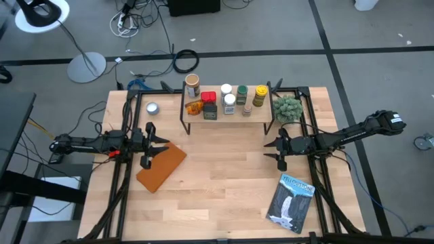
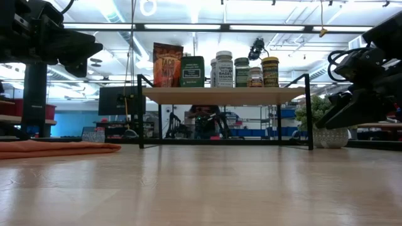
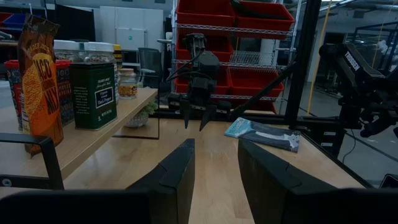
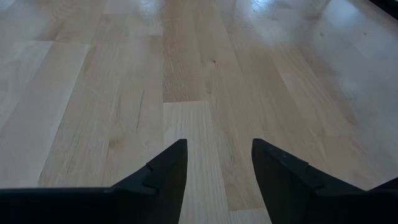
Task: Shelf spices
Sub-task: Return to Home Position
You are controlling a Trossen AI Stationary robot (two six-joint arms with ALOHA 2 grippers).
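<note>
The shelf (image 1: pixel 227 118) stands at the table's far middle, a light board (image 2: pixel 223 94) on thin black legs. The spices stand on its top: a tan cylinder (image 1: pixel 192 85), red tin (image 1: pixel 208 97), orange packet (image 1: pixel 194 107), dark box (image 1: pixel 210 111), white-lidded jars (image 1: pixel 229 102), a green-lidded jar (image 1: pixel 242 91) and a yellow-lidded jar (image 1: pixel 260 92). My left gripper (image 1: pixel 153 144) hovers open left of the shelf, fingers pointing right (image 3: pixel 214 168). My right gripper (image 1: pixel 274 150) hovers open right of centre, pointing left over bare wood (image 4: pixel 217 163).
A folded orange-brown cloth (image 1: pixel 161 167) lies under and near my left gripper. A small silver tin (image 1: pixel 152 108) sits left of the shelf, a potted green plant (image 1: pixel 287 108) right of it. A blue booklet (image 1: pixel 291 202) lies at the near right. Bare wood spans the table's middle.
</note>
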